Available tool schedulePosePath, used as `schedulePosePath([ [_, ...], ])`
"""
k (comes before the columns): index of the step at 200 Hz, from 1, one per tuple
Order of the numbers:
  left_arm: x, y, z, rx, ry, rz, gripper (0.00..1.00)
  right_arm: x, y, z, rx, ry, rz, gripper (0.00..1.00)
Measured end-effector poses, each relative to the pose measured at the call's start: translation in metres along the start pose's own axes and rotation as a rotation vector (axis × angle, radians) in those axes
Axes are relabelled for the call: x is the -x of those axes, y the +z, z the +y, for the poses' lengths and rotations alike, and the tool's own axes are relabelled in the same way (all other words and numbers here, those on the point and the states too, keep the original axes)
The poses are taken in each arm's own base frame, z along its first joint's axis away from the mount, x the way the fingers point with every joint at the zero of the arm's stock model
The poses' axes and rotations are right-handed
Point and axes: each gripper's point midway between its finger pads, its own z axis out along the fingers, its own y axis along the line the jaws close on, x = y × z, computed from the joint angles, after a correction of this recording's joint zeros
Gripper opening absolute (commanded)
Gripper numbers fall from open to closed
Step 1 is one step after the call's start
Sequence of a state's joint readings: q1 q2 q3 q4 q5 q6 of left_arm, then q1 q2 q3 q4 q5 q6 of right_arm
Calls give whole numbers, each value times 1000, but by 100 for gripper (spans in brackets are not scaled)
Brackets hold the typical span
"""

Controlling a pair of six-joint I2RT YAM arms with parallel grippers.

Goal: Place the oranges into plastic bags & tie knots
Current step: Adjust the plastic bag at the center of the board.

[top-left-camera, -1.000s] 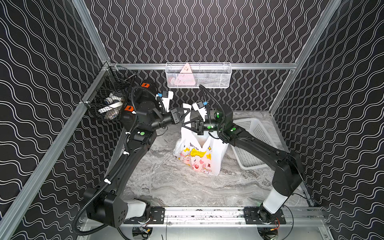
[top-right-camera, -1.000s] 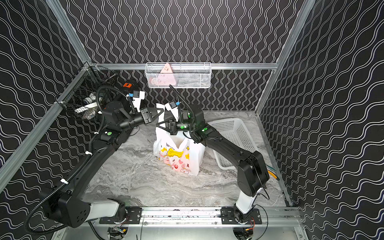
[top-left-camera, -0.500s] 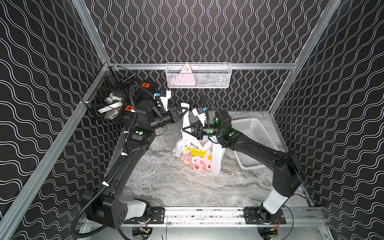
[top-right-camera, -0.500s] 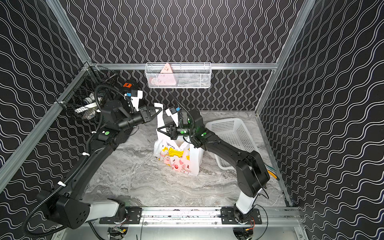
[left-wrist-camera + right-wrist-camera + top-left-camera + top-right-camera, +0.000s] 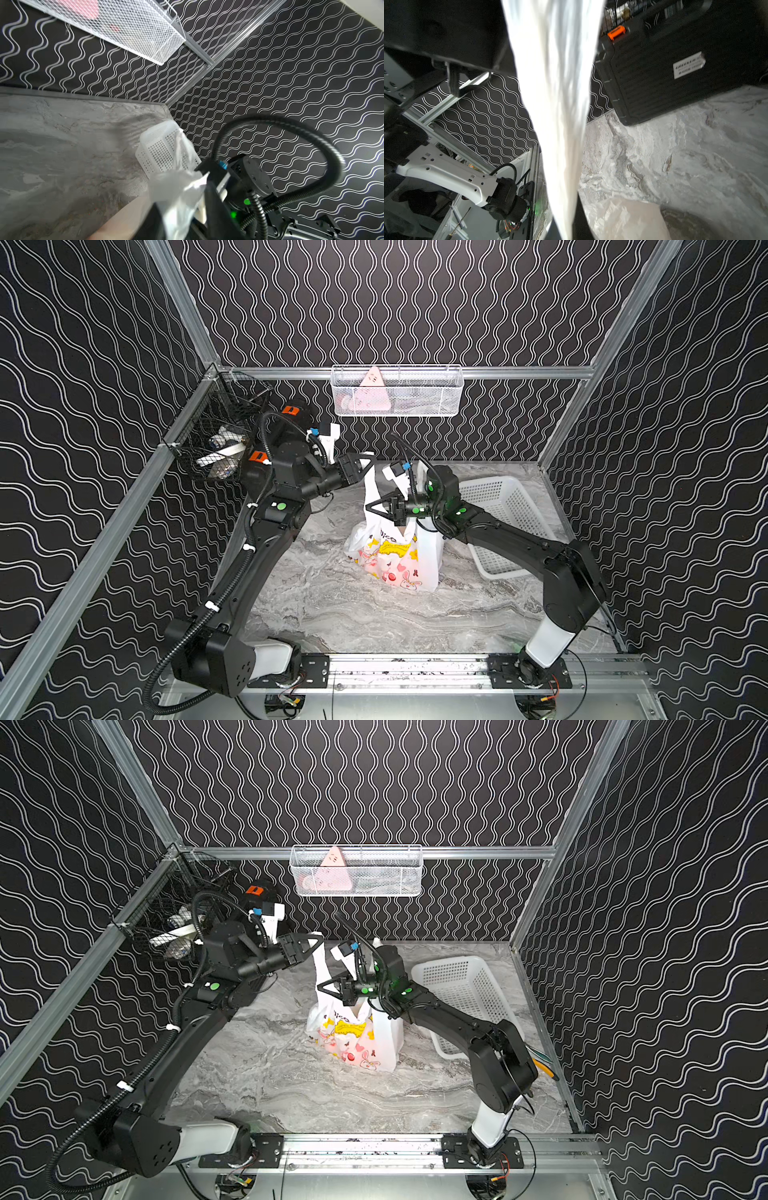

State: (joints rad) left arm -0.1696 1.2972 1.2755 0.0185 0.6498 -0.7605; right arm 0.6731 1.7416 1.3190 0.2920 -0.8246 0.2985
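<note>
Pinching, with the right gripper (image 5: 369, 506) jaws pressed together, the upright handle strip (image 5: 371, 488) of the plastic bag (image 5: 395, 560) standing mid-table just beside the perforated basket (image 5: 508, 506), the strip's top end reaching the left gripper (image 5: 367, 459) above, jaws there impossible to tell whether clamped or spread.

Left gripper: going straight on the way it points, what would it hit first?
Likely the bag's raised handle, right at the left gripper; behind it, the right arm's wrist. Depth is unclear.

From its 7 o'clock base the left arm (image 5: 249, 556) aims the left gripper (image 5: 365, 462) toward 3 o'clock, jaw gap unclear, while the right arm (image 5: 511, 539) aims the clamped right gripper (image 5: 371, 508) toward 9 o'clock.
</note>
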Motion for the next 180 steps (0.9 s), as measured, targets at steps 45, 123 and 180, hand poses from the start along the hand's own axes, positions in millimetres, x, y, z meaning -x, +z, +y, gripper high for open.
schedulePosePath([
  [45, -15, -20, 23, 4, -34, -12, 99, 0, -4, -1, 1, 38, 13, 0],
  [123, -64, -13, 47, -158, -132, 71, 99, 6, -4, 3, 21, 60, 7, 0],
  [180, -74, 5, 23, -292, -104, 103, 84, 9, -3, 4, 29, 71, 5, 0],
])
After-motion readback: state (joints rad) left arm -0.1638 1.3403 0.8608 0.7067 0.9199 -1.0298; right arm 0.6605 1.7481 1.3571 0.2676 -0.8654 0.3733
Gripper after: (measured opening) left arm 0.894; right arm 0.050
